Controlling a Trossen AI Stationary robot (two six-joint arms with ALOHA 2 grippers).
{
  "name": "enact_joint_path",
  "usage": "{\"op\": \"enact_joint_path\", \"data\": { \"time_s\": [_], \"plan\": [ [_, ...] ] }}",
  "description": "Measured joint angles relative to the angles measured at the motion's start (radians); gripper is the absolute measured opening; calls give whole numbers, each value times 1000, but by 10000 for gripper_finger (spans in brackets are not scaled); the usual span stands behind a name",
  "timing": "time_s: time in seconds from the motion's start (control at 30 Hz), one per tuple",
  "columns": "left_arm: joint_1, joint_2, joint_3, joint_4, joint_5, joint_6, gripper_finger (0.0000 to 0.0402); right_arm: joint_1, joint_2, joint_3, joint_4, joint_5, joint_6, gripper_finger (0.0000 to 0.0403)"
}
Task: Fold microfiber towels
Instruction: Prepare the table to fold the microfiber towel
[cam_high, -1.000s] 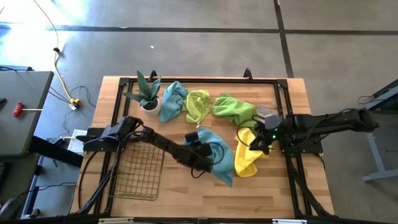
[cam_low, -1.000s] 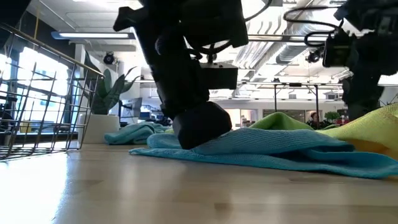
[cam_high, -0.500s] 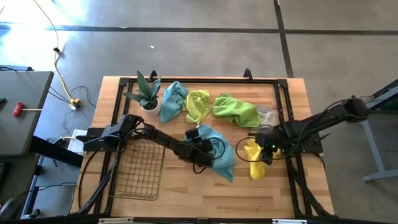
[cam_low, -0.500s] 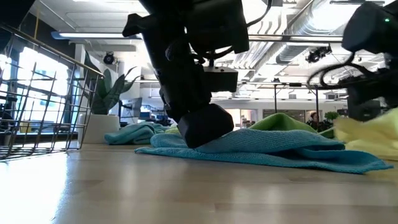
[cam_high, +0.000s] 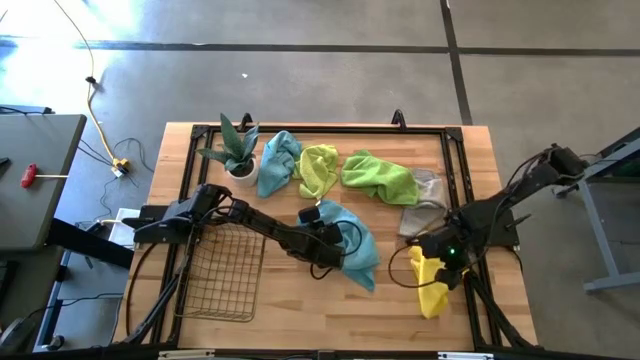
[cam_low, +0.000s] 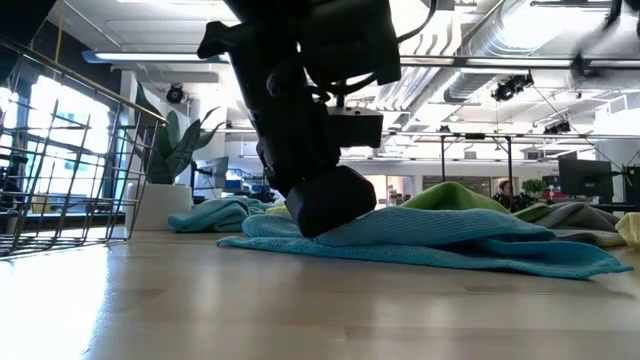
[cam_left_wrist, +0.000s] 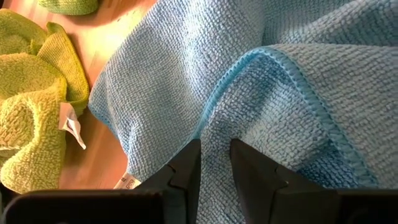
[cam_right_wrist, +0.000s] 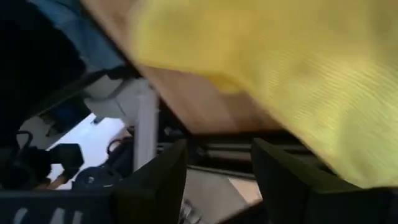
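At four o'clock on the table (cam_high: 300, 305), the right gripper (cam_high: 437, 258) is moving over the limp yellow towel (cam_high: 431, 285) by its edge, jaws part open; the left gripper (cam_high: 330, 250) is part open over the soft teal towel.

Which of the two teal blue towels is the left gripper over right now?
The teal towel mid-table, with the left gripper part open over it. The other teal towel lies untouched beside the potted plant at the far side.

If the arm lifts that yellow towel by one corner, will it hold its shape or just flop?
Probably flop: the yellow towel already lies bunched and stretched out near the right claw, not flat. It looks light, so it should drag along easily. Its fuzzy weave, like the teal towel's, would likely grip the wooden table rather than slide.
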Motion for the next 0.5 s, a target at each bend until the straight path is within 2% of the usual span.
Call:
{"op": "enact_joint_path", "data": {
  "time_s": [0.07,0.1,0.3,0.4,0.5],
  "plan": [
    [0,0,0,9,-2,22,80,18,0,70,2,103,-41,171],
    [-1,0,0,21,-1,39,80,25,0,103,3,191,-83,171],
    [-22,-5,4,110,45,194,80,68,1,221,29,924,-312,171],
    [-46,-5,41,107,60,271,80,70,1,222,59,1131,-397,171],
    [-72,-7,74,109,67,339,80,63,1,222,67,1245,-459,171]
  ]
}}
